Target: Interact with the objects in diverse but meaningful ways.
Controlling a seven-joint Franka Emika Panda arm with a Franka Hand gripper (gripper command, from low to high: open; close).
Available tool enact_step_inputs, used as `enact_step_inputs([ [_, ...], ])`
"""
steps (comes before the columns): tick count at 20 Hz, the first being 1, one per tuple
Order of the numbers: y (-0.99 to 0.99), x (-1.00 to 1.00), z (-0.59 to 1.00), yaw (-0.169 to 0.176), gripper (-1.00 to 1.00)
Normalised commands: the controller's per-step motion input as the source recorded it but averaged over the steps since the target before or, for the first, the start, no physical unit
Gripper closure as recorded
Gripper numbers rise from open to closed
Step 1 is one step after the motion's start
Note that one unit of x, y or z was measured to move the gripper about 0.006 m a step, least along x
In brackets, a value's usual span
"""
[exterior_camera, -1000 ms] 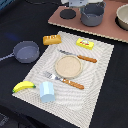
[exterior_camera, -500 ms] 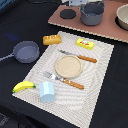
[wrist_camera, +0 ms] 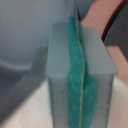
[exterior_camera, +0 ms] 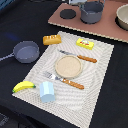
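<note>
Lying on the striped placemat (exterior_camera: 95,95) in the exterior view, a tan plate (exterior_camera: 68,66) sits at centre. From the plate: bread loaf (exterior_camera: 50,39) at 10 o'clock, yellow packet (exterior_camera: 85,44) at 1 o'clock, light blue cup (exterior_camera: 47,91) at 7 o'clock, banana (exterior_camera: 23,86) at 8 o'clock, just beside the cup. A knife (exterior_camera: 80,56) lies just past the plate's far rim, a fork (exterior_camera: 64,80) along its near rim. A grey pan (exterior_camera: 26,51) rests at 9 o'clock, off the mat. A dark grey pot (exterior_camera: 92,12) stands on the pink board (exterior_camera: 107,30) at 12 o'clock.

Wrist view: the gripper (wrist_camera: 77,75) fills the picture, its grey fingers (wrist_camera: 60,75) pressed together along green pads (wrist_camera: 77,90), with the pot's thin edge between them; the dark grey pot shows at left here
</note>
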Motion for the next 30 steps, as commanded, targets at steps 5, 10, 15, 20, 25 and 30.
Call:
enact_step_inputs([
  [5,-0.02,0.48,0.01,-0.007,1.0],
  [10,-0.01,0.02,-0.05,0.012,-1.0],
  [15,0.09,0.0,0.17,0.002,-1.0],
  [20,0.09,0.0,0.5,0.0,-1.0],
  [25,0.13,0.0,0.81,0.0,-1.0],
  [30,0.02,0.0,0.66,0.004,-1.0],
])
